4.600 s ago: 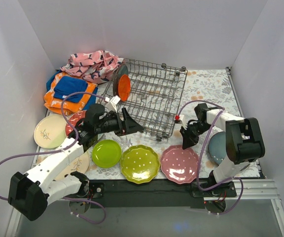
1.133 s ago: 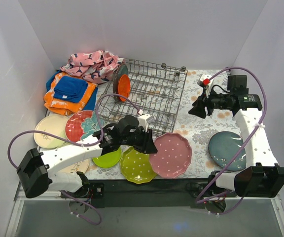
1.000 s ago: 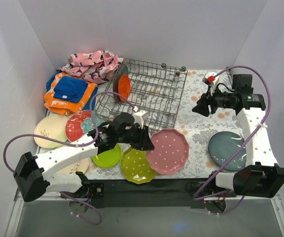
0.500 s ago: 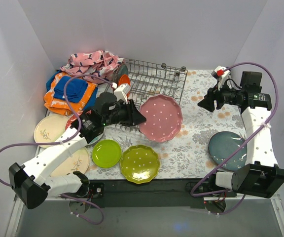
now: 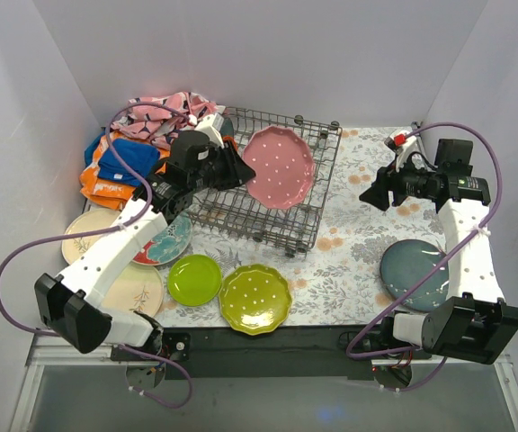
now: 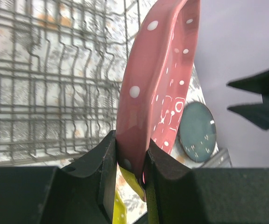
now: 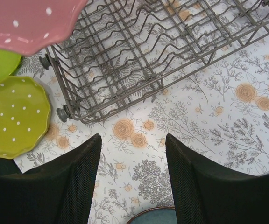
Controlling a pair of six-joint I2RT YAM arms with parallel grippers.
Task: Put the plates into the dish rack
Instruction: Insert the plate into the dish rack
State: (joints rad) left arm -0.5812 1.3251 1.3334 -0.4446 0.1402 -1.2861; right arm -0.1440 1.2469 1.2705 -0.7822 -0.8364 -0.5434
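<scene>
The pink dotted plate (image 5: 280, 166) hangs tilted on edge over the dish rack (image 5: 268, 225), with my left gripper (image 5: 238, 171) shut on its rim. In the left wrist view both pads of the left gripper (image 6: 130, 154) press the pink dotted plate (image 6: 158, 84) above the rack's tines (image 6: 55, 93). My right gripper (image 5: 372, 194) is open and empty over the floral cloth, to the right of the rack. On the table lie a lime dotted plate (image 5: 255, 298), a lime green plate (image 5: 194, 279), a blue-grey plate (image 5: 412, 274), a red plate with a teal flower (image 5: 165, 243) and a cream sprig plate (image 5: 84, 236).
Folded orange and blue cloths (image 5: 124, 166) and a pink patterned cloth (image 5: 165, 112) lie left of the rack. Another cream plate (image 5: 138, 290) sits at the front left. White walls close in the back and both sides. The right wrist view shows the rack's corner (image 7: 148, 51) and the lime dotted plate (image 7: 13, 116).
My right arm has lifted the pink dotted plate off the table front and passed it to my left, which has carried it back over the rack. The right gripper has moved back and up.
</scene>
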